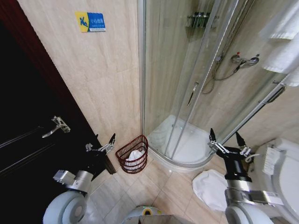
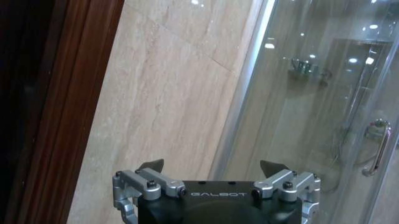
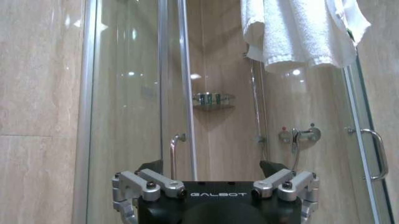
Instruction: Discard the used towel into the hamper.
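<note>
Dark wooden door (image 1: 28, 121) with lever handle (image 1: 56, 126) is seen at far left, a blue-yellow wall sign (image 1: 90, 21) above on the tiled wall. Left gripper (image 1: 105, 144) is held low beside the door edge, jaws spread, nothing gripped; its wrist view confirms fingers (image 2: 151, 165) apart, facing wall tile and shower glass. Hamper (image 1: 133, 155) is set on the floor against the wall, just beside the glass shower enclosure (image 1: 187, 93); a white towel (image 1: 135, 155) is seen inside it. A second white towel (image 1: 211, 187) is spread on the floor tiles by the shower tray. Right gripper (image 1: 224, 138) is raised above that towel, jaws spread, empty. Toilet (image 1: 280, 172) is at far right, hanging towels (image 3: 299, 32) above
</note>
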